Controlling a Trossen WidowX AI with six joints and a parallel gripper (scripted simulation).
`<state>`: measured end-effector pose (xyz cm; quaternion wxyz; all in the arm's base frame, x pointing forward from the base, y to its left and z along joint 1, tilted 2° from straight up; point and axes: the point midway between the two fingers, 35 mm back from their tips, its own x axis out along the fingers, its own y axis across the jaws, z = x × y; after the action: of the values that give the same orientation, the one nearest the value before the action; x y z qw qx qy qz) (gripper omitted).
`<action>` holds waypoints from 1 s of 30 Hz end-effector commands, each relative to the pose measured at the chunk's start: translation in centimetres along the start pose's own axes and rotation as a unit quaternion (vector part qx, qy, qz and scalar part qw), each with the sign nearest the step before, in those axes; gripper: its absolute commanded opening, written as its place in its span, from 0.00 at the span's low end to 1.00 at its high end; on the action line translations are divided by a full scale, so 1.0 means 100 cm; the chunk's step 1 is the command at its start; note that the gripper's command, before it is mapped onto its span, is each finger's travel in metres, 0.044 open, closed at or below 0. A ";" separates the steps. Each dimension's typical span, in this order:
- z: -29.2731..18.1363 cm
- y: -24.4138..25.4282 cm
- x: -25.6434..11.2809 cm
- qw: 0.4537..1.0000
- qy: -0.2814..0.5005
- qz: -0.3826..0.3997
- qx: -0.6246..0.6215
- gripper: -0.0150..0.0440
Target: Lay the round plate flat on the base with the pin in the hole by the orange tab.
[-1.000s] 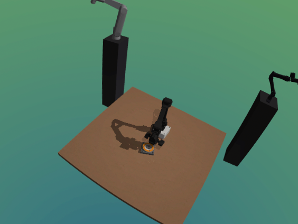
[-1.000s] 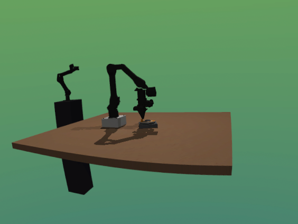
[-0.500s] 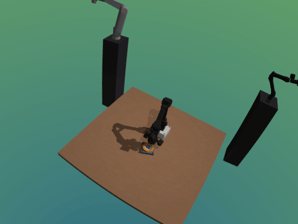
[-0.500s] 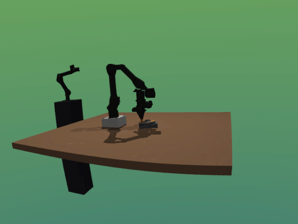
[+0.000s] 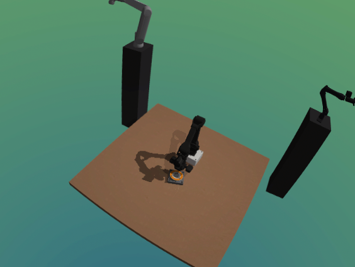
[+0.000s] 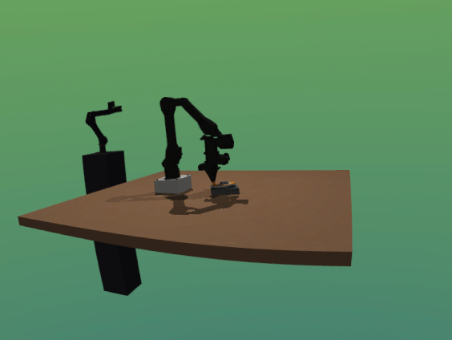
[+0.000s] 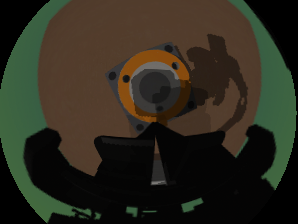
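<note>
The round plate [image 5: 170, 176] [image 6: 230, 184] [image 7: 125, 95], with an orange ring, sits around the grey post [image 7: 154, 86] on the dark square base [image 5: 180, 182] [image 6: 224, 192] [image 7: 114, 83]. In the exterior view a gap shows under the plate and its right side looks slightly higher. My gripper [image 6: 214, 182] [image 7: 154, 124] is shut with nothing between its fingers. It points down with its tips at the plate's rim on the arm's side, touching or nearly so, beside the orange tab, which they partly hide. The pin cannot be made out.
The arm's white mounting block [image 5: 195, 157] [image 6: 173, 185] stands close to the base on the brown table [image 5: 126, 195] [image 6: 280, 224]. Two dark pillars [image 5: 135, 85] [image 5: 296, 154] carrying other arms stand beyond the table's edges. My arm's shadow falls beside the base.
</note>
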<state>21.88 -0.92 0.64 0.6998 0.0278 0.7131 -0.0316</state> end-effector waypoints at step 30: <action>0.021 -0.042 -0.003 1.000 -0.002 -0.005 -0.001 0.25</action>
<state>23.34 -4.87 1.06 0.7026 0.0260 0.7102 -0.0357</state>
